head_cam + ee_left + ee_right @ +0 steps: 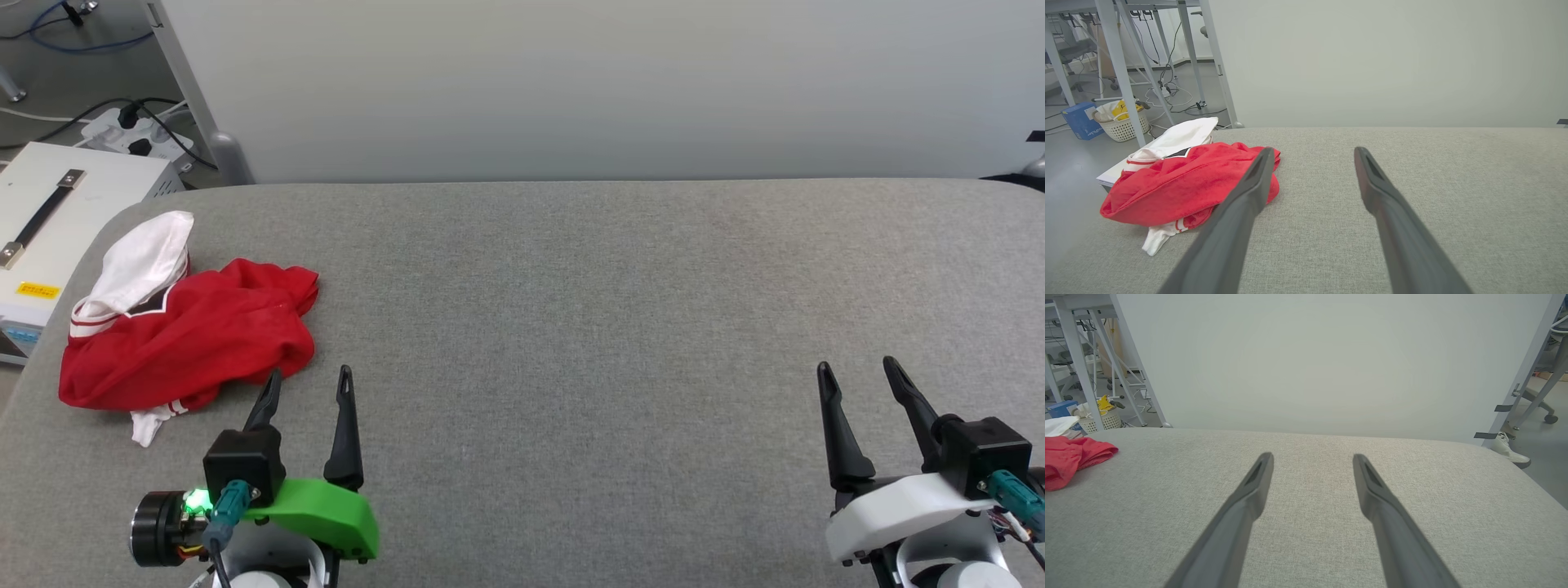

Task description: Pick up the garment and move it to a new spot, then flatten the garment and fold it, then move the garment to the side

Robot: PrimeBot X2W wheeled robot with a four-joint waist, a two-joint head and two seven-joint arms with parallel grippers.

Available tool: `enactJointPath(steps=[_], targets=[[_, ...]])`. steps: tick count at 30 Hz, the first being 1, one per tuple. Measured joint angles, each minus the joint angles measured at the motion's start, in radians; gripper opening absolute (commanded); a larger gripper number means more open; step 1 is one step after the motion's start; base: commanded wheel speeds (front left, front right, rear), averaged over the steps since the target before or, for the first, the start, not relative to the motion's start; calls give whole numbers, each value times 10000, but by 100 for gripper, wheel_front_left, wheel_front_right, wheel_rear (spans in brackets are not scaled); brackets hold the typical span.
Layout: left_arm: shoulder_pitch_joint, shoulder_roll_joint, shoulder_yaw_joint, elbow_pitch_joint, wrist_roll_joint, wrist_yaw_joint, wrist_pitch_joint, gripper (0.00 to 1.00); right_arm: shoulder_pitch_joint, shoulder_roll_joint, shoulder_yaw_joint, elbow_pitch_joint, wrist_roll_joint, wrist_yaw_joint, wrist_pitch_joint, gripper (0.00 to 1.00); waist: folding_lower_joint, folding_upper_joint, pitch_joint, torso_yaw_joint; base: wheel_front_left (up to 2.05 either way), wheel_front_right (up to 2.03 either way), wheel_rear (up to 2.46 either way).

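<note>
My left gripper (310, 374) is over the grey padded table (588, 310), its 2 fingers spread apart with nothing between them. Its left fingertip is just beside the garment (196, 343); I cannot tell if they touch. The red shirt lies crumpled near the table's left edge, with a white sleeve on its far side. My right gripper (857, 365), well apart at the right, is likewise spread and empty.

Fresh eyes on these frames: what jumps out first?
The crumpled red garment with a white sleeve, heaped at the left edge of the grey table. Then the left gripper on its green mount, open beside the heap, and the right gripper, open at the lower right.
</note>
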Motion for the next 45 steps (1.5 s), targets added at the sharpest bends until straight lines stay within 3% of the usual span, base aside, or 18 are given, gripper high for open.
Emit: enactJointPath(steps=[45], targets=[[51, -2, -360, 257, -464, 61, -947, 100, 441, 0, -15, -211, 372, 0, -911, 100, 0, 0, 66, 64, 0, 0, 0]])
